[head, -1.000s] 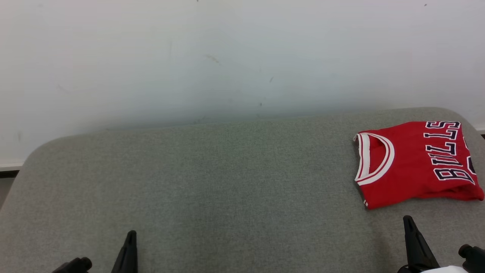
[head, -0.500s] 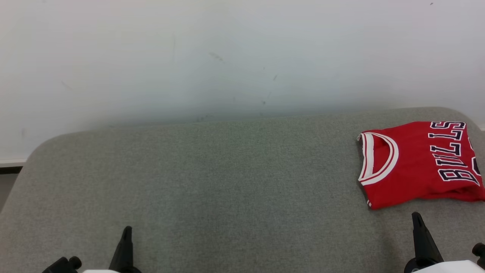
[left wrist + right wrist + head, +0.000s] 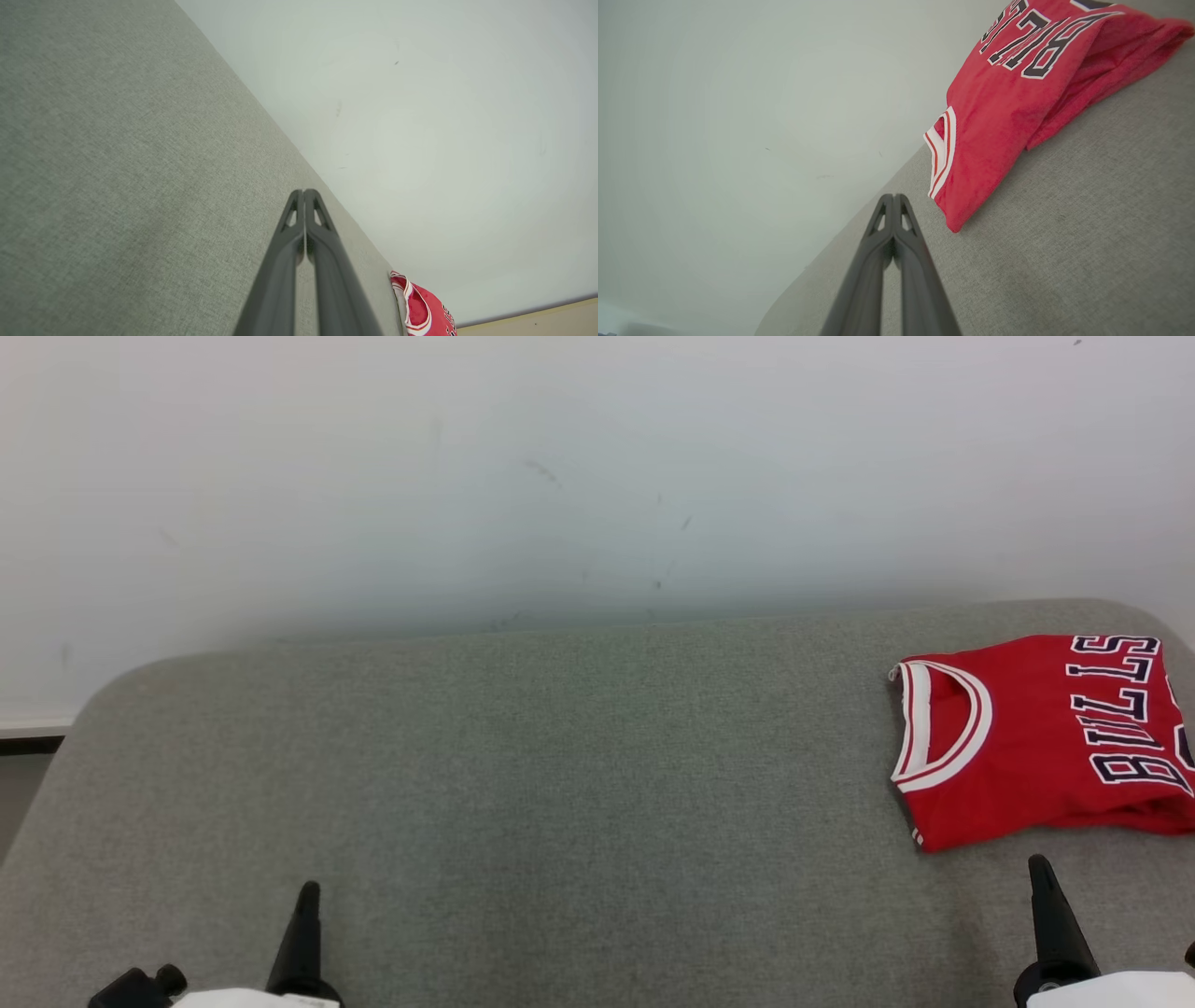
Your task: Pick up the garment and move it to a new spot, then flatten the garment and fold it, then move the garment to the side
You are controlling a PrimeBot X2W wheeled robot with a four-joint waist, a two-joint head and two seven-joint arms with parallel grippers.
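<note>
I'm looking at a grey cloth-covered counter (image 3: 523,765) with rounded far corners and a fine, even weave. Close behind it stands a plain, matte, off-white wall (image 3: 560,457) with a few small dark scuffs (image 3: 544,473) near its middle. At the far left the wall ends in a lighter band above a dark strip (image 3: 23,744). In the left wrist view a thin dark line borders the wall, with a tan surface (image 3: 551,322) beyond it. The light is soft and even, dimming slightly where wall meets counter.
</note>
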